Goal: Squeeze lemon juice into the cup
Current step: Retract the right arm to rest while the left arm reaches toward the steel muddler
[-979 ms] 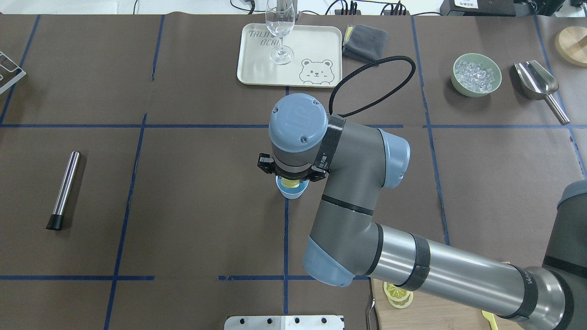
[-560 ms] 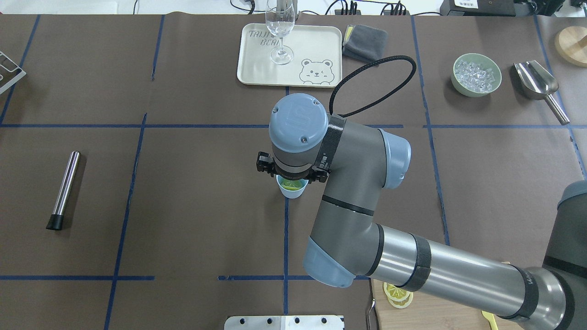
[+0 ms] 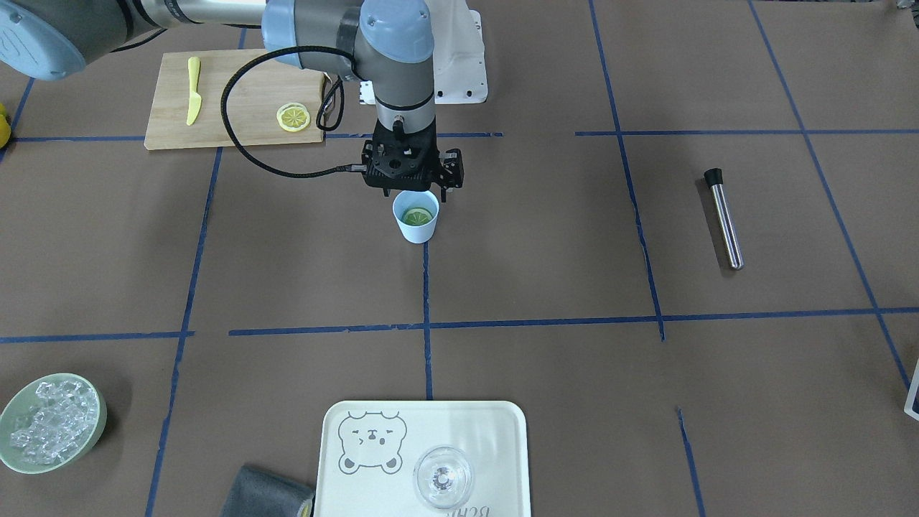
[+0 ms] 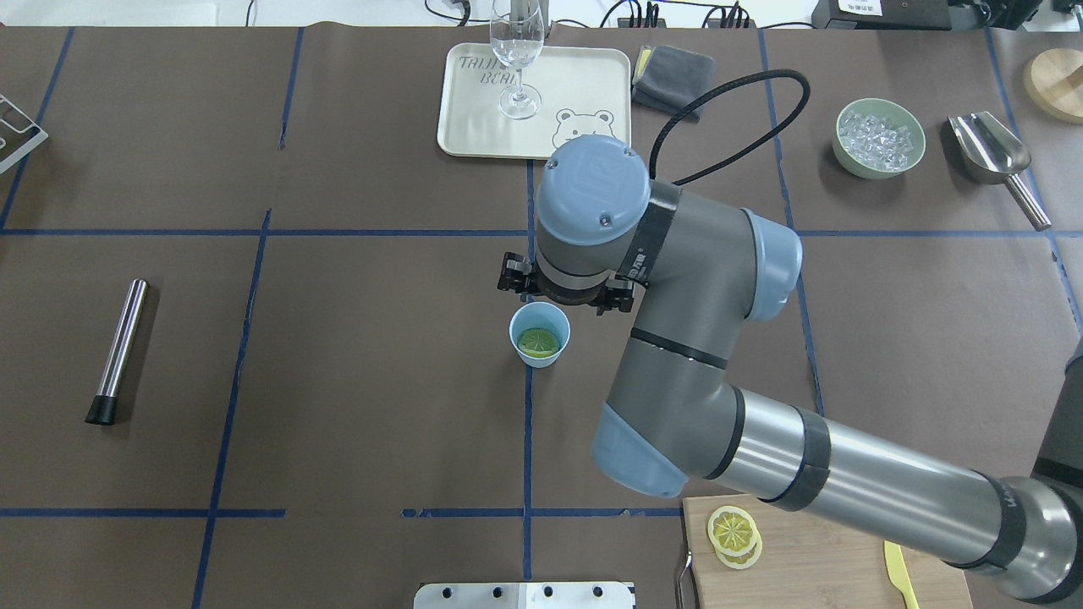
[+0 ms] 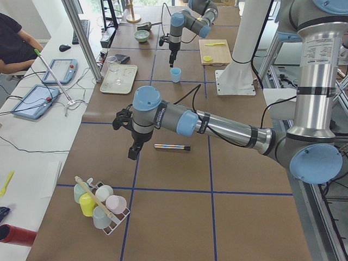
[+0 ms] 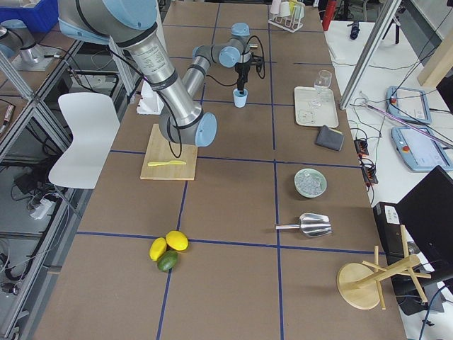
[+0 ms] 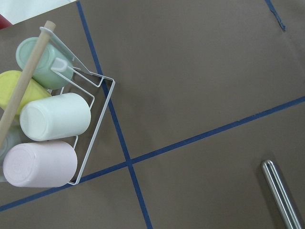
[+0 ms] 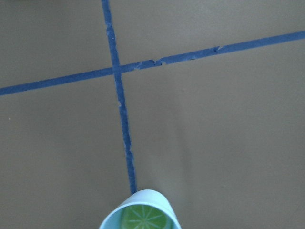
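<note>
The brown counter (image 4: pixel 338 338) is marked into squares by blue tape lines. The right arm (image 4: pixel 761 440) reaches in across it to the middle, its wrist pointing straight down. The left arm (image 5: pixel 217 125), seen only from the side, stretches over the left end of the counter. The left gripper (image 5: pixel 133 151) hangs above the surface near a steel muddler (image 5: pixel 172 147), and I cannot tell whether it is open or closed.

The light-blue cup (image 3: pixel 417 231) stands upright on a tape line, mouth up. The right gripper (image 3: pixel 414 183) hangs above the counter, just beside the cup's rim on the side away from the robot base. In the wrist view the cup (image 8: pixel 143 193) shows only at the bottom edge. The jaws stand open.

The lemon (image 4: pixel 539 341) lies flat on the bottom of the cup, cut face up, greenish in the shade. Being round, it has no long axis; its segments (image 8: pixel 142 218) radiate from the centre. It sits below the gripper, apart from it
</note>
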Robot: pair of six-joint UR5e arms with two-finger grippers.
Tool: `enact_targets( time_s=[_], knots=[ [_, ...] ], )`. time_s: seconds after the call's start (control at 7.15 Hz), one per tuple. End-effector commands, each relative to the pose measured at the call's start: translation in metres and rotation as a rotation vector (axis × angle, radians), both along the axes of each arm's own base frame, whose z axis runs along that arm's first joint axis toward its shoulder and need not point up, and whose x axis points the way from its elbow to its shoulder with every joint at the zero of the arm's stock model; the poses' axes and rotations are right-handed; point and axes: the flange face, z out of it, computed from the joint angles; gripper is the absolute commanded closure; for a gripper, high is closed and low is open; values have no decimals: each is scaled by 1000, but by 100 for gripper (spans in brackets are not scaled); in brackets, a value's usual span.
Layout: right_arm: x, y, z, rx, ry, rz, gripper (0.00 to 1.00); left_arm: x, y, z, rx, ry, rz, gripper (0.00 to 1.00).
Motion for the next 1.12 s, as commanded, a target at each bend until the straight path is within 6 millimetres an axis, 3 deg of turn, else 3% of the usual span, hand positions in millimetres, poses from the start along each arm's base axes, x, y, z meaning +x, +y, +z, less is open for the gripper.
enact_targets(
  time_s=[0.0,0.28,0.42,0.7,0.84,0.98],
  knots=[
    [83,-24,41,72,21,-22,0,70,-9,-11,-53,22,61,0],
    [145,-67,87,139,82,-87,0,122,-5,-23,-135,47,64,0],
    [186,-88,114,175,112,-130,0,147,0,-26,-170,52,75,0],
    [273,-113,171,158,91,-189,0,201,6,-37,-228,54,97,0],
    [323,-122,202,172,75,-231,0,245,13,-42,-278,56,125,0],
    [351,-135,225,153,55,-245,0,269,23,-40,-317,49,139,0]
  ],
)
